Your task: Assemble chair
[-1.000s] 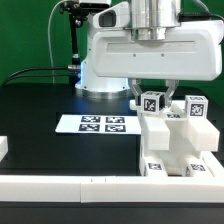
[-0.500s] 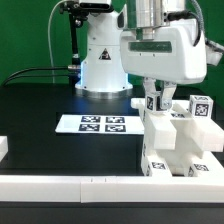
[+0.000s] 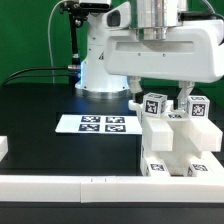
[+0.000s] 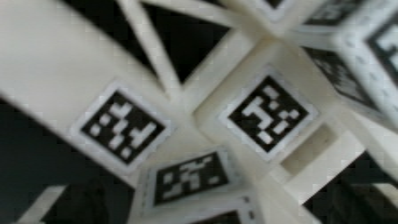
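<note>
Pincer (image 3: 153, 104) sits over the chair (image 3: 178, 145)'s tagged peg (image 3: 153, 103); its grip cannot be told.

White chair (image 3: 175, 143) (black-and-white tags), black table (image 3: 40, 110)

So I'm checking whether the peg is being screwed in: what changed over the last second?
The gripper swivelled about its vertical axis, broadside a second ago, narrow half a second ago, broadside again now, staying low over the tagged peg on the chair. Whether it grips the peg is unclear. The chair shifted slightly; the marker board stayed put.
</note>
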Motion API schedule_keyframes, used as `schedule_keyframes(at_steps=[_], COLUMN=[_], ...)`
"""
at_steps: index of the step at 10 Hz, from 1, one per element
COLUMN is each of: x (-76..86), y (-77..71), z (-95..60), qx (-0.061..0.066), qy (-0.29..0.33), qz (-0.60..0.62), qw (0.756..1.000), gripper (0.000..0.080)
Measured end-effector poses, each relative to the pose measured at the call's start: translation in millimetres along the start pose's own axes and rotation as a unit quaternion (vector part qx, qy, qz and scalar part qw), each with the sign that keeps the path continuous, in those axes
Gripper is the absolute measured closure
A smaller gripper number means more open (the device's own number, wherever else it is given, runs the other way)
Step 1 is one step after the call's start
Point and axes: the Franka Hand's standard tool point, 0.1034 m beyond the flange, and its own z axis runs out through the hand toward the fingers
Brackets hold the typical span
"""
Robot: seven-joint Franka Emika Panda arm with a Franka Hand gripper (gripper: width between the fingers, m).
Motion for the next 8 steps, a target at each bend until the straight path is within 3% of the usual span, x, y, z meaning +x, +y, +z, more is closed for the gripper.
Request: schedule_keyframes(at_steps=[2, 6, 8], x=[0.4, -0.3, -0.9], y=[0.6, -0.2, -0.5], z=[0.2, 0.4, 0.8], qx=[-0.001, 0.001, 0.001], qy=[0.001, 0.0, 0.0], qz=[-0.06, -0.028, 0.016], qw=[0.998, 1.0, 1.0], gripper=[0.0151, 0.0155, 0.0513])
